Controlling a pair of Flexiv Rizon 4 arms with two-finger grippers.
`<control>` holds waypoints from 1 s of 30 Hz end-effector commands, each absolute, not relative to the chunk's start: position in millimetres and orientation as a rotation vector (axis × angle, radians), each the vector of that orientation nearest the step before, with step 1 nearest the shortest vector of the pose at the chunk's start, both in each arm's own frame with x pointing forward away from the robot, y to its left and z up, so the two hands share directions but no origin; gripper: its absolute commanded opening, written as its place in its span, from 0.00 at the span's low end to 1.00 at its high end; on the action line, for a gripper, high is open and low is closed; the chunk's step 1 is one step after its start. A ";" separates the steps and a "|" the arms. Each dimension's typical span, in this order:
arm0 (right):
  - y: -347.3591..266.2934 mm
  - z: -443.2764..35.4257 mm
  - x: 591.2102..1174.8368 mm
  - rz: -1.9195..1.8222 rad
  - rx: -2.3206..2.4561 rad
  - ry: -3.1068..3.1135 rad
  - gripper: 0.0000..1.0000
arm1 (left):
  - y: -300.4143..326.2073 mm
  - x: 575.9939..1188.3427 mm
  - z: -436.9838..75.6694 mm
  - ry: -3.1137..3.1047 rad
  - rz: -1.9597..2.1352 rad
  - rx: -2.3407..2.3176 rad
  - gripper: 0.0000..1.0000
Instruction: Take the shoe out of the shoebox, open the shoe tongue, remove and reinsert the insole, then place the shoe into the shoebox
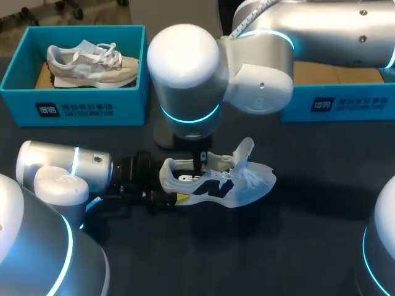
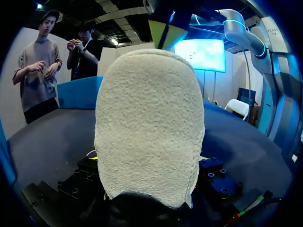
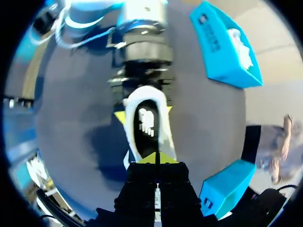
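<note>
White shoe (image 1: 217, 184) clamped at the heel (image 2: 149, 123) by my left end effector (image 3: 143, 113), steadying it for my closed right end effector (image 3: 156, 160) above.

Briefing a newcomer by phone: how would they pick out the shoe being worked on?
On the dark table, find the teal shoebox at the far left, then look nearer, mid-table. There lies the white shoe, its heel held by the left gripper. Unlike the beige shoe inside that box, it lies on the table and bears a black logo.
</note>
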State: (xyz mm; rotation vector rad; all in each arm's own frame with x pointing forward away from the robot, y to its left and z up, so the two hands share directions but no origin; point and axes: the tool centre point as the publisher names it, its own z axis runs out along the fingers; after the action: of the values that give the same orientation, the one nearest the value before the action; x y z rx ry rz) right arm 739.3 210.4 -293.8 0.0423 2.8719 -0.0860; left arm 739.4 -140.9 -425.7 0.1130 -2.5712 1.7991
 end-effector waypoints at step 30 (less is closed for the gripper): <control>203.1 -369.3 751.5 -0.095 -0.196 3.038 0.00 | -142.1 749.5 -443.3 -2.574 1.794 0.115 0.00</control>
State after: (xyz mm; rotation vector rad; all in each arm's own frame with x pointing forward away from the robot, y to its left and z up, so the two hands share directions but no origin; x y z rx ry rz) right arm 750.9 198.5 -361.3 -0.2078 3.0420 -0.0901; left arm 739.4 -140.9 -425.6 0.1129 -2.5712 1.7990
